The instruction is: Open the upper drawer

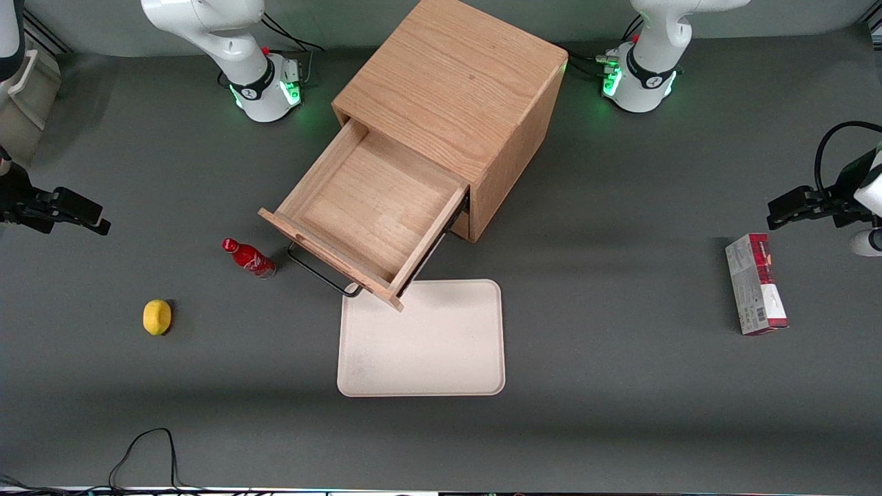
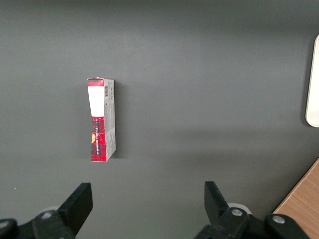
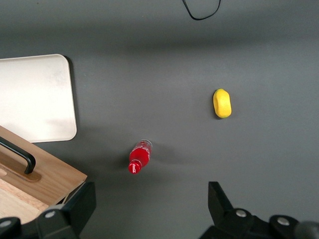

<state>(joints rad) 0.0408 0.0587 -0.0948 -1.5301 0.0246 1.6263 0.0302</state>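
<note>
drawer [image 1: 375, 207]: light oak, black handle [image 1: 320, 270]
cabinet [image 1: 468, 89]: oak grain
gripper [image 3: 149, 211]: black
bottle [image 1: 249, 257]: red, white script
lemon [image 1: 157, 317]: yellow
tray [image 1: 441, 344]: cream
box [image 1: 756, 284]: red plaid, white, grey
table [image 1: 620, 386]: dark grey

Upper drawer [image 1: 372, 207] pulled out of cabinet [image 1: 455, 83], over tray [image 1: 422, 341] edge. Bottle [image 1: 248, 257] beside drawer front; lemon [image 1: 156, 317] nearer camera. Tool [image 1: 76, 210] spread, at working arm's end of counter [image 1: 620, 386].

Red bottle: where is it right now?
In the front view the red bottle stands on the table beside the pulled-out upper drawer, near its black handle; the open gripper hovers above it.
</note>
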